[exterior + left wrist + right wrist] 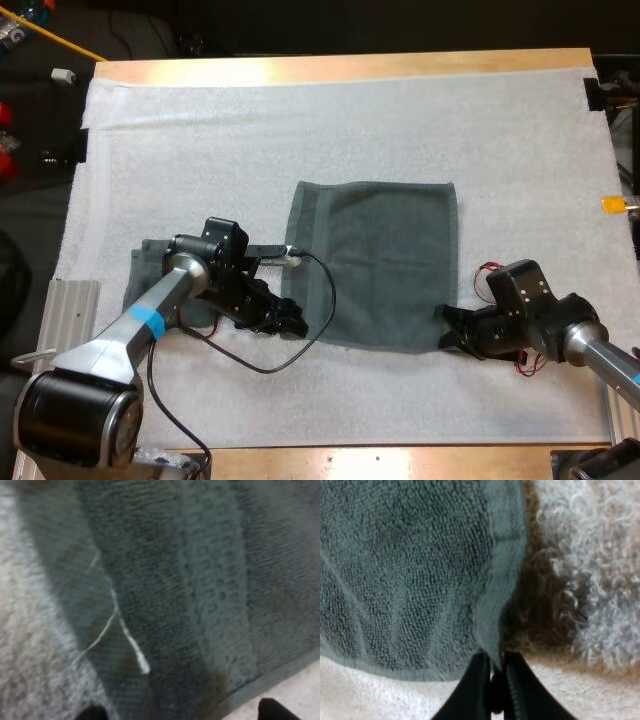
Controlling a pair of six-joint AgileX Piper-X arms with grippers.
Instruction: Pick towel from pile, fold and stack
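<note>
Left fingers (288, 322): spread, over towel's 7 o'clock corner.
Right fingers (495, 680): pinching its 5 o'clock corner.
Towel (375, 265): flat on mat (200, 130), stretching toward 12 o'clock from both.

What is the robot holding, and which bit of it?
The right gripper pinches the flat grey-green towel by its near right corner. The left gripper is open over the towel's near left corner, holding nothing.
</note>
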